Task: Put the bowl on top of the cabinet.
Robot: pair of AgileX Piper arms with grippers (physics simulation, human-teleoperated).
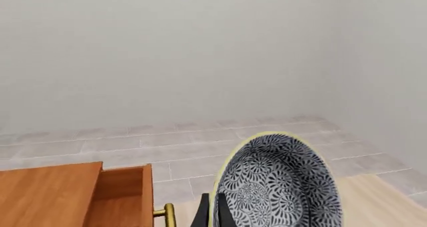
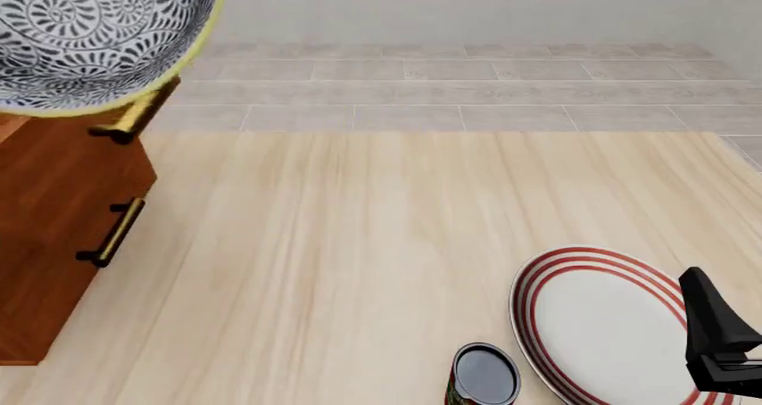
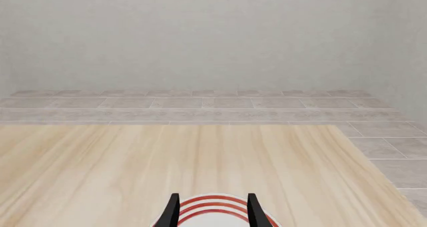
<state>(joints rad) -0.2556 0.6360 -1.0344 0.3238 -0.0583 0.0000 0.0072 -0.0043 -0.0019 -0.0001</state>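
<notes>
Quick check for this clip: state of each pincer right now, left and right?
Left pincer: shut on the bowl, gripping its rim, raised beside the cabinet.
Right pincer: open, holding nothing, over the plate.

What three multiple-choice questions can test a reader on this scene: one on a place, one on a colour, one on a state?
1. Where is the cabinet in the front view?
A. left edge
B. right edge
C. centre

2. What colour are the rings on the plate?
A. blue
B. red
C. green

3. In what state is the bowl?
A. lying on the table
B. resting on the plate
C. held up by the left end effector

Answers: 1 A, it stands at the left side. 2 B, red rings run round the white plate. 3 C, the left wrist view shows the fingers gripping its rim, above the cabinet.
</notes>
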